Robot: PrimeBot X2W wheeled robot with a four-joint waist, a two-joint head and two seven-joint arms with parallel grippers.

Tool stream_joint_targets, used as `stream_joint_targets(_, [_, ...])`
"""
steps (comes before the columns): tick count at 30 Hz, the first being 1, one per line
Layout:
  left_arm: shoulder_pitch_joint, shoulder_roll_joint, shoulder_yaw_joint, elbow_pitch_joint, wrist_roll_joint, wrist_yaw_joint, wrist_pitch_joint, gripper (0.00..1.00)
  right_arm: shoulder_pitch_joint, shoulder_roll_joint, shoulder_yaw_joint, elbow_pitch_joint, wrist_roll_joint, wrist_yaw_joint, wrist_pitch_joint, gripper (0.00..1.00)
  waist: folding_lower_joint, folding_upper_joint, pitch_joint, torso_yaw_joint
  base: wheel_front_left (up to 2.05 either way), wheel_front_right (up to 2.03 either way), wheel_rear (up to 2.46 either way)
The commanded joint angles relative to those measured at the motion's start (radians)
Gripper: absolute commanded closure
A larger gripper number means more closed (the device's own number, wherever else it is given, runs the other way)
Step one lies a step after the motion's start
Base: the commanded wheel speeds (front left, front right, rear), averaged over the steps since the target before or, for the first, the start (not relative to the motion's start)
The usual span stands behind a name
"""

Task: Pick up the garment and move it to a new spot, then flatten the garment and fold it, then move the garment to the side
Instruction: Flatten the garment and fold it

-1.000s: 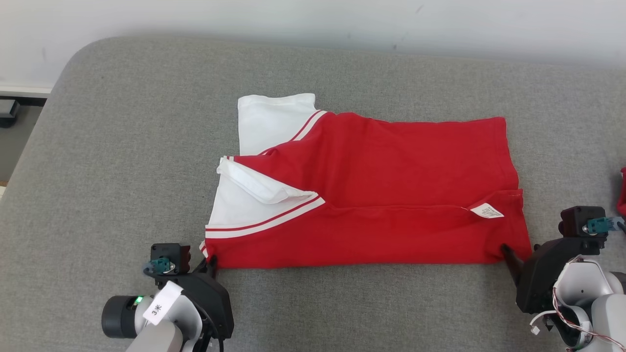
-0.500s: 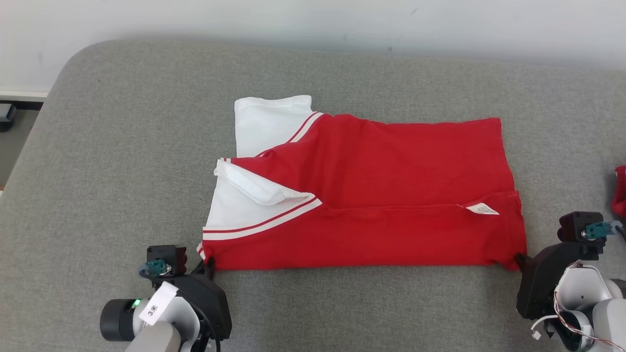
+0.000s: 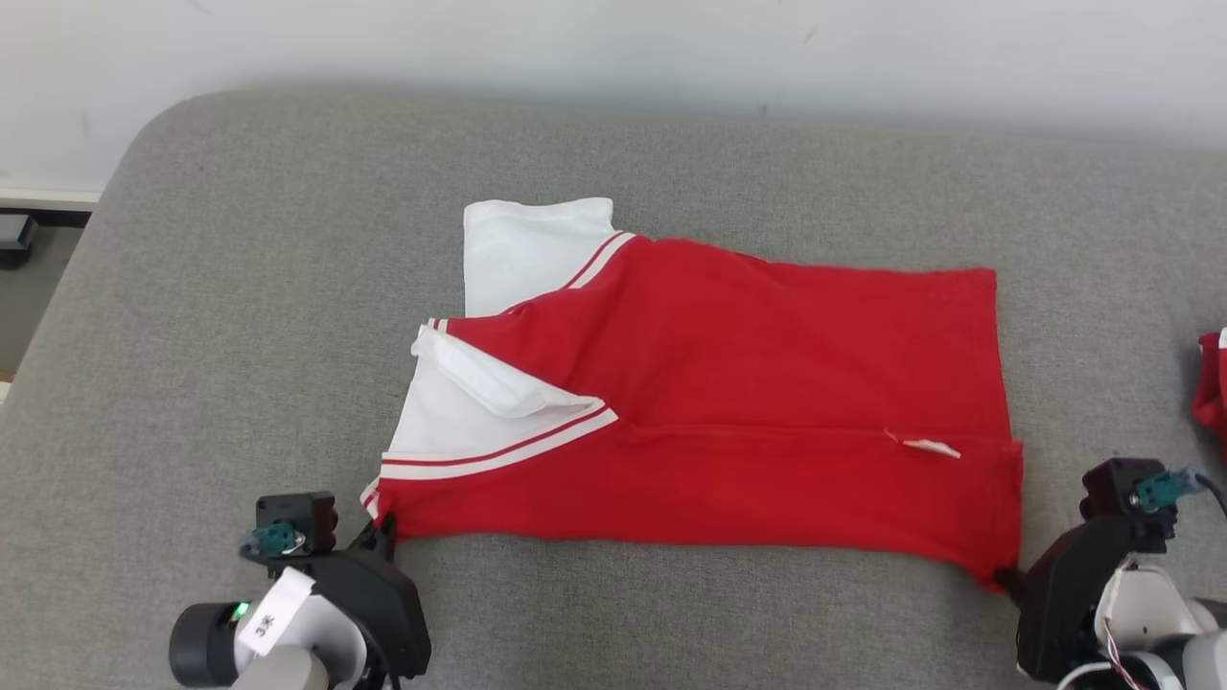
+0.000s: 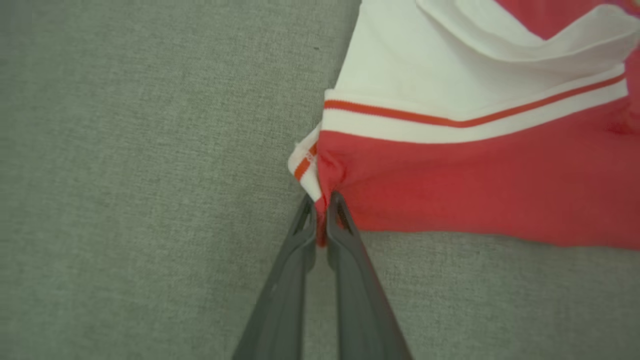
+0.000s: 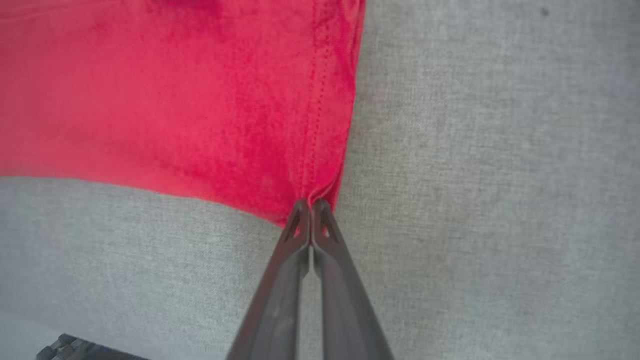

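Red shirt point(image 3: 729, 383) w/ white sleeve point(image 3: 532, 249) and white striped-trim panel point(image 3: 451, 422) lies folded lengthwise mid grey fabric cushion point(image 3: 240, 335), long axis left-right. White end is at robot's left, hem end at right. White care label point(image 3: 928, 447) pokes out at the fold line nr the hem.

Left gripper point(image 4: 322, 210): fingers pressed together, pinching the near corner at the white end, where red cloth meets striped trim. Right gripper point(image 5: 310, 207): fingers pressed together on the near hem corner, cloth puckered at the tips. That corner sits nearer the robot than the rest of the near edge.

Further out: 2nd red cloth item point(image 3: 1213, 383) at the cushion's right edge, well apart from the shirt. Pale wall point(image 3: 575, 38) behind the cushion.
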State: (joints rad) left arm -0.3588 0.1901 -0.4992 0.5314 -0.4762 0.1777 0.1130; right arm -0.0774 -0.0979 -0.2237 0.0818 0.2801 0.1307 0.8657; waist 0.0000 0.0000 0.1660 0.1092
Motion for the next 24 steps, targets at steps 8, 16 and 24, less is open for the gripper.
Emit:
stream_joint_targets(8, [0.081,0.046,0.007,-0.078,-0.025,0.020,0.039,1.00,0.159,-0.028,0.018,-0.210,0.119,0.000,0.182,1.00,0.0000,0.0000,-0.030,-0.007,0.00,0.00,0.00])
stream_joint_targets(16, [0.166,0.102,0.008,-0.183,-0.040,0.045,0.101,1.00,0.252,-0.011,-0.011,-0.312,0.126,0.000,0.263,1.00,0.0000,0.0000,-0.052,-0.018,0.00,0.00,0.00])
stream_joint_targets(24, [0.223,0.130,0.003,-0.234,-0.056,0.066,0.157,1.00,0.284,0.008,-0.017,-0.305,0.112,0.000,0.277,1.00,0.0000,0.0000,-0.056,-0.017,0.00,0.00,0.00])
